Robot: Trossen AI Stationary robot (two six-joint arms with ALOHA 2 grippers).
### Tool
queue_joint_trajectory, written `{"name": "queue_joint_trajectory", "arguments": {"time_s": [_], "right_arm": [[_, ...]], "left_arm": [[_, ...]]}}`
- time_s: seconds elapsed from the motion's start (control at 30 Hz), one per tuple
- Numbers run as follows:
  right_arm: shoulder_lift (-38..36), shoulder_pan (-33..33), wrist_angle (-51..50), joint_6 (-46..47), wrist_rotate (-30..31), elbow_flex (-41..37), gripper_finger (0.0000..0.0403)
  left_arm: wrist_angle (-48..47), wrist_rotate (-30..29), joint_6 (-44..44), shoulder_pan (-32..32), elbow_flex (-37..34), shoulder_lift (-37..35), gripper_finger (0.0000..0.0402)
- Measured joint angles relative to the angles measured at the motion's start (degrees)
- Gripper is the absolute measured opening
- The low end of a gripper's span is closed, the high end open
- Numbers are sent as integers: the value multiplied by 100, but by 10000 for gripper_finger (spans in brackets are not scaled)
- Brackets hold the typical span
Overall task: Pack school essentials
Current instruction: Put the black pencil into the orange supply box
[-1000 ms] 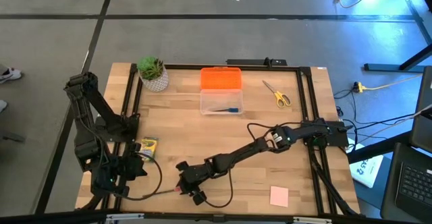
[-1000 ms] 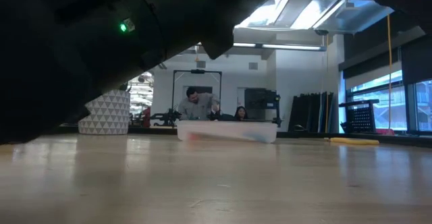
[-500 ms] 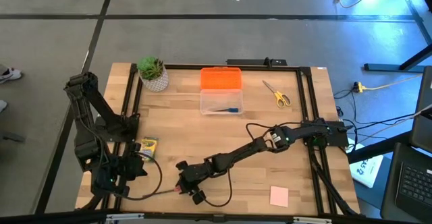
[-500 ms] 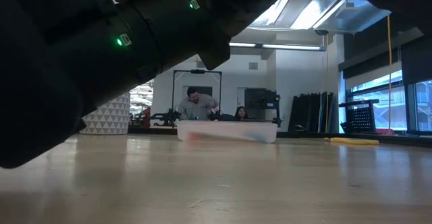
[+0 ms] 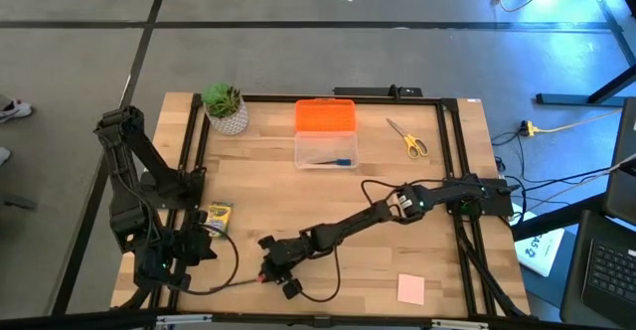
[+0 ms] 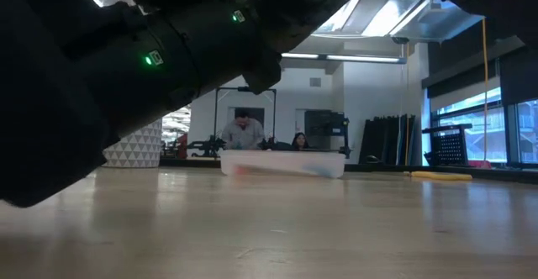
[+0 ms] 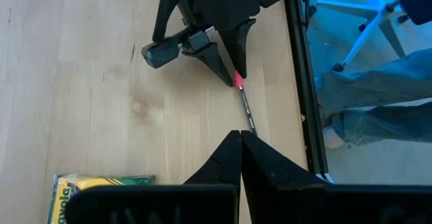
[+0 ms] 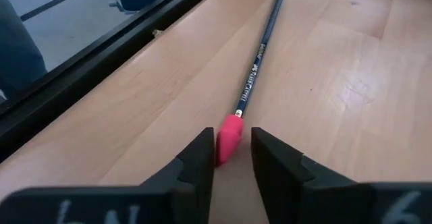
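Note:
A dark pencil (image 8: 260,55) with a red eraser end (image 8: 229,140) lies flat on the table by its near edge (image 5: 237,284). My right gripper (image 8: 233,158) reaches low across the table to that end (image 5: 263,275). Its fingers stand narrowly open on either side of the eraser. My left gripper (image 7: 239,142) hangs shut above the pencil's other end, holding nothing. The green-yellow crayon box (image 5: 216,217) lies beside it. The yellow-handled scissors (image 5: 409,139) and pink note pad (image 5: 410,289) lie apart on the table. My right gripper comes slanting down along the pencil from the table's right. One finger (image 8: 199,158) lies against or just beside the eraser (image 8: 227,143). A sliver of table shows before the other finger (image 8: 270,158). Whether either touches, I cannot tell.
A clear case (image 5: 326,153) with an orange lid (image 5: 325,116) stands at the far middle, with a blue piece and a dark pen inside. A potted plant (image 5: 226,109) stands at the far left. A black frame rail (image 8: 101,55) runs along the near edge by the pencil.
My right gripper's fingers have drawn closer together about the pencil's red end. The right arm has settled a little lower and fills more of the low view. The pencil has stayed where it was.

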Motion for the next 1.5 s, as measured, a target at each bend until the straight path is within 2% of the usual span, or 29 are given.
{"name": "queue_joint_trajectory", "arguments": {"time_s": [0.37, 0.63, 0.97, 1.4, 1.5], "right_arm": [[9, 0, -13, 326, -4, 0, 43], [15, -19, -13, 445, -8, -2, 38], [0, -8, -221, 1186, 291, 129, 36], [-9, -147, -3098, 1347, 395, 1731, 36], [-60, -183, -3280, 1361, 372, 1802, 35]], "left_arm": [[1, 0, -2, 0, 0, 0, 0], [2, 0, -4, 0, 0, 0, 0], [2, 2, -13, 0, 0, 0, 0], [0, 2, 2, 0, 0, 0, 0], [2, 4, 4, 0, 0, 0, 0]]}}
